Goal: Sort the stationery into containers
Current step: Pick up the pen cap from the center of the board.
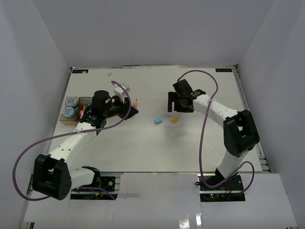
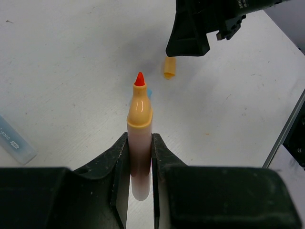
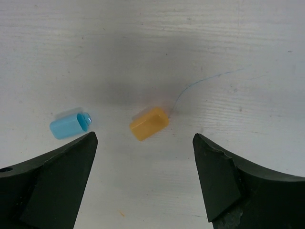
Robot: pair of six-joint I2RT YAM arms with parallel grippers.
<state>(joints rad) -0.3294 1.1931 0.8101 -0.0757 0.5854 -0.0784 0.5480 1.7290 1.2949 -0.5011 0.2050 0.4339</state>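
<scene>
Currently the right gripper point(image 1: 179, 105) hovers spread wide over the orange cap point(image 3: 148, 123), a finger on either side, nothing touched; the likely step is picking that cap up. Cap lies flat on the white table point(image 3: 238, 47), well apart from the tan bin point(image 1: 71, 122) at far left, with the blue cap point(image 3: 69, 125) near it. Its long axis runs diagonal in the right wrist view, lower left to upper right, closer to the closing line than across it, so I'd turn the wrist first so the pads meet the long sides, centre over it, then drop straight. Can't tell which end is open. Left gripper point(image 2: 139, 141) is clamped on an uncapped marker point(image 2: 139, 119), long axis across the fingers, red tip pointing up
</scene>
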